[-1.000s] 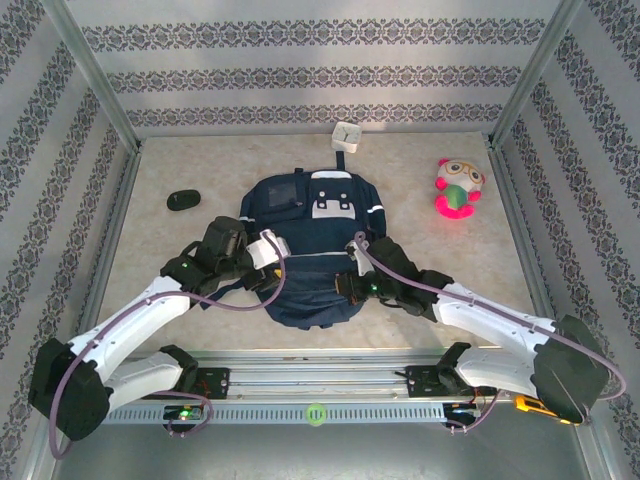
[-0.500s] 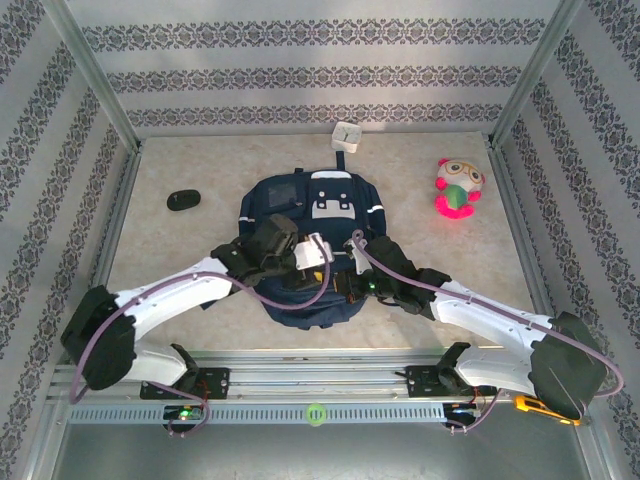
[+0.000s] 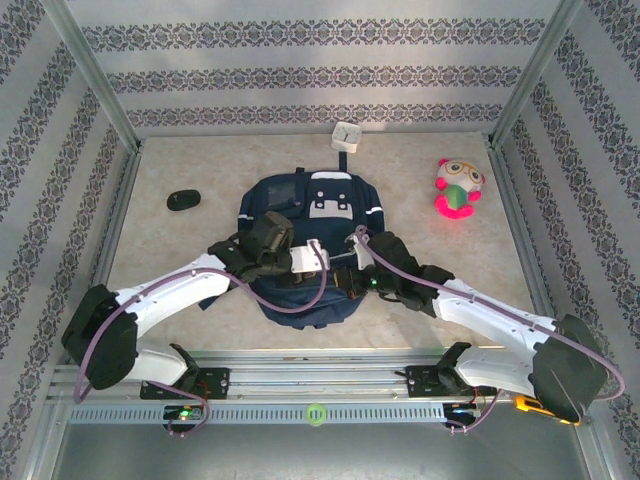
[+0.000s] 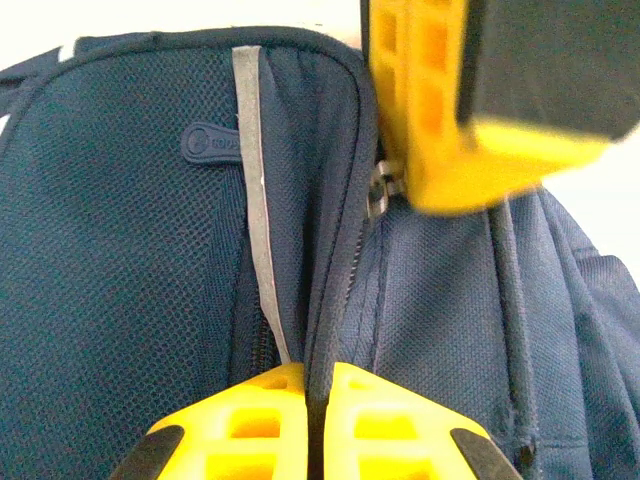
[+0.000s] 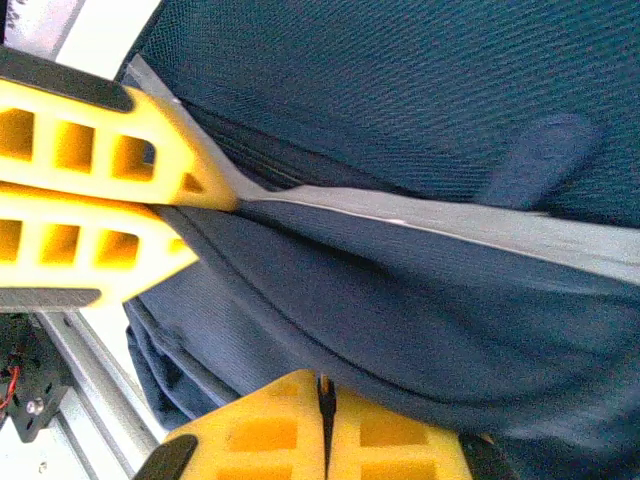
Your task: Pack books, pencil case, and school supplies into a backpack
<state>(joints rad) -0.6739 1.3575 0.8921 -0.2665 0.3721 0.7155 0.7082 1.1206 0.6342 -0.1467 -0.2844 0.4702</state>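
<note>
Backpack (image 3: 285,195) fabric lies pinched between closed left fingers (image 4: 250,425) and the zipper's pull between closed right fingers (image 5: 265,430).

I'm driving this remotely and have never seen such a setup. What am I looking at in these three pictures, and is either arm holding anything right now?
These are two white robot arms bolted at the near edge of a table. The wide picture looks down from above and behind them. The two close-ups come from a camera on each wrist. On the table lie a navy backpack, a black oval object, a pink-and-green plush toy and a small pale clock at the far edge. Both arms meet over the backpack. The left fingers are shut on a fold of its fabric beside the grey stripe. The right fingers are shut on the zipper's pull close by.
</note>
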